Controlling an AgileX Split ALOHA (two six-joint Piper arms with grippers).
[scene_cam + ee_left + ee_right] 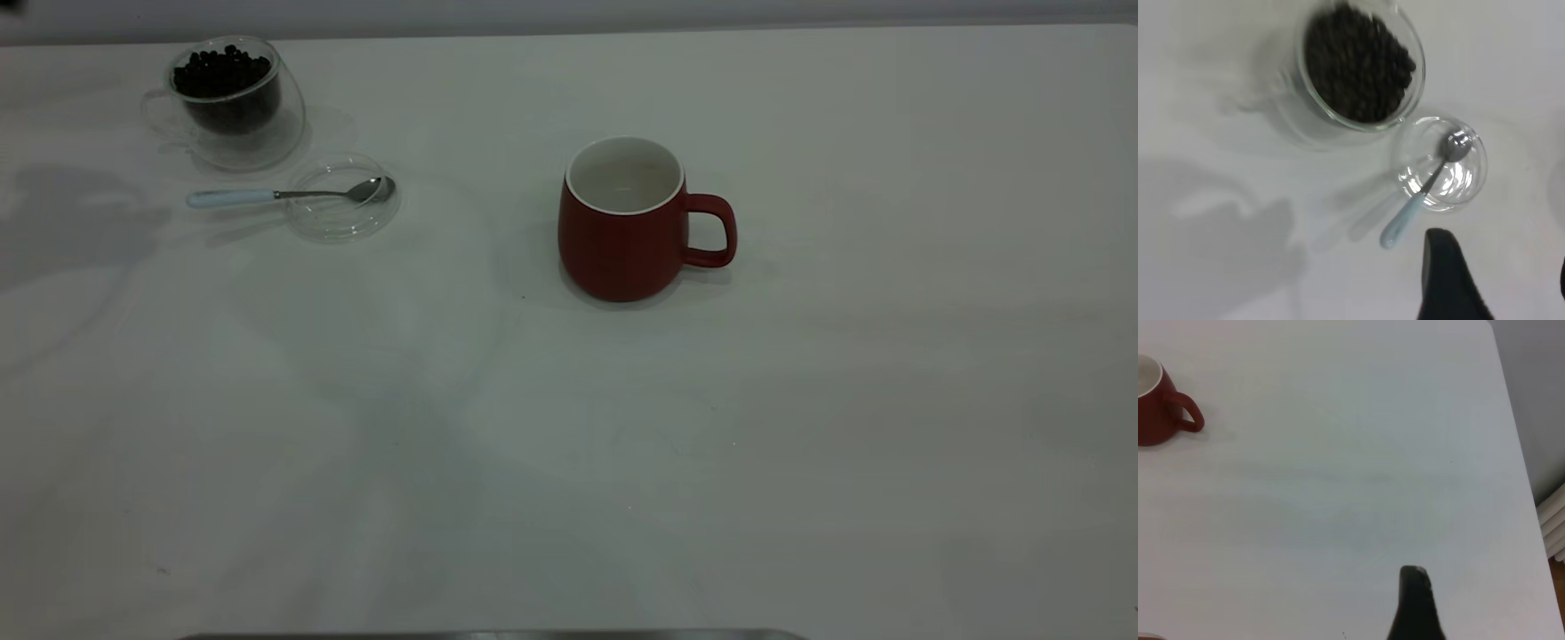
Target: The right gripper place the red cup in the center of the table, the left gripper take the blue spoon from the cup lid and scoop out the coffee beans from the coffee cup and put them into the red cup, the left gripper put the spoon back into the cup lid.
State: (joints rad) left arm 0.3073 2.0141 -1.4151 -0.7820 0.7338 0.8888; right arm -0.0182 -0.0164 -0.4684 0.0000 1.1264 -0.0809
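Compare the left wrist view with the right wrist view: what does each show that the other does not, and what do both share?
Only the left wrist view shows the coffee cup heaped with coffee beans, and the blue spoon with its bowl in the cup lid. Only the right wrist view shows the red cup and the table's right edge. Both share the white table and one dark gripper finger.

Both end effectors (1498, 283) aloft, unladen.

White radiator (1553, 523) — beside table edge
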